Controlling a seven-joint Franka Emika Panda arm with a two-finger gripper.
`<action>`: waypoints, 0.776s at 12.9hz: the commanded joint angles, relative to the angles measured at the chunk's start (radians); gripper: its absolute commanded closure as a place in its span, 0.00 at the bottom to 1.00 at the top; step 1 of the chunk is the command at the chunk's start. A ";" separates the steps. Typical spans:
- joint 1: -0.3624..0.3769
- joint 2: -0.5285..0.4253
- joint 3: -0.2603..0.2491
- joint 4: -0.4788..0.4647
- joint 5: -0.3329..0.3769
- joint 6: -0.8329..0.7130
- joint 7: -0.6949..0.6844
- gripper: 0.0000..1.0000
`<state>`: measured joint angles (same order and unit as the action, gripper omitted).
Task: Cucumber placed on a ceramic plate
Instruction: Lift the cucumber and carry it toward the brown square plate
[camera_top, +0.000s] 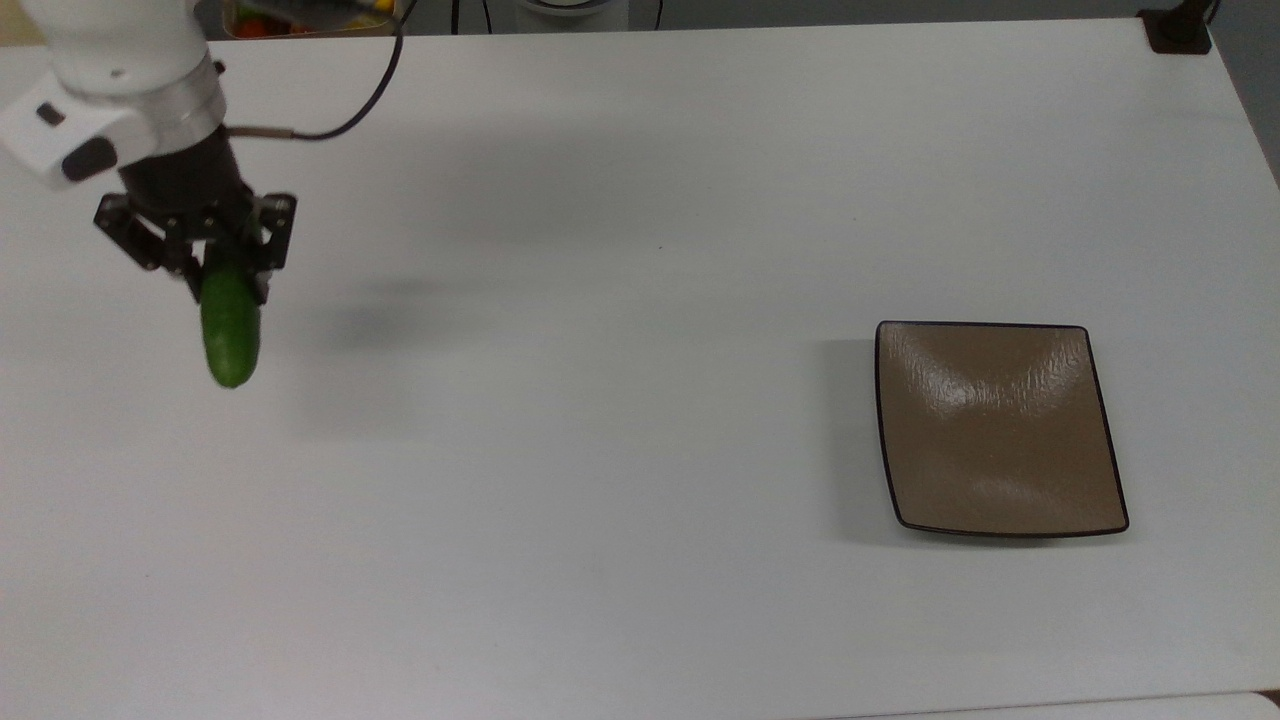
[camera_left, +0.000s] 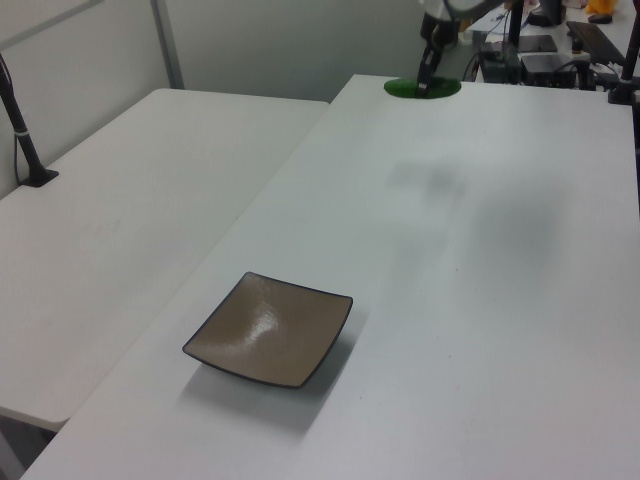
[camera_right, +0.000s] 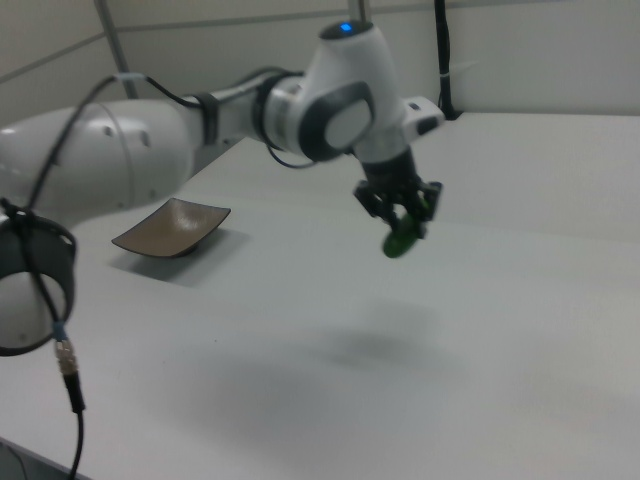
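Cucumber (camera_top: 230, 335) clamped around its middle between the fingers of the Franka arm's gripper (camera_top: 228, 275), hanging clear above the white table (camera_top: 620, 200); in the right view the dark-green vegetable (camera_right: 400, 238) juts out below the black fingers with open air and a soft shadow beneath it. From the gripper, the cucumber's free rounded tip points toward the bottom of the top view. The ceramic plate (camera_top: 1000, 430), square, glossy brown with a thin black rim, lies well apart from the gripper, far off toward the top view's right and somewhat lower in the frame, with nothing on it. In the left view the plate (camera_left: 270, 330) sits in the foreground while the gripper (camera_left: 428, 82) holds the cucumber (camera_left: 422, 88) at the far end of the table. A black cable (camera_top: 340, 120) trails from the wrist just above the gripper.
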<state>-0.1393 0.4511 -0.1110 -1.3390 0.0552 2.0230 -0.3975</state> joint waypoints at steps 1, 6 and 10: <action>0.044 -0.184 0.002 -0.164 0.008 -0.075 0.045 1.00; 0.177 -0.327 0.004 -0.298 0.032 -0.079 0.083 1.00; 0.341 -0.292 0.005 -0.260 0.034 -0.066 0.323 1.00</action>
<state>0.1159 0.1590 -0.0984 -1.5921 0.0747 1.9407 -0.1977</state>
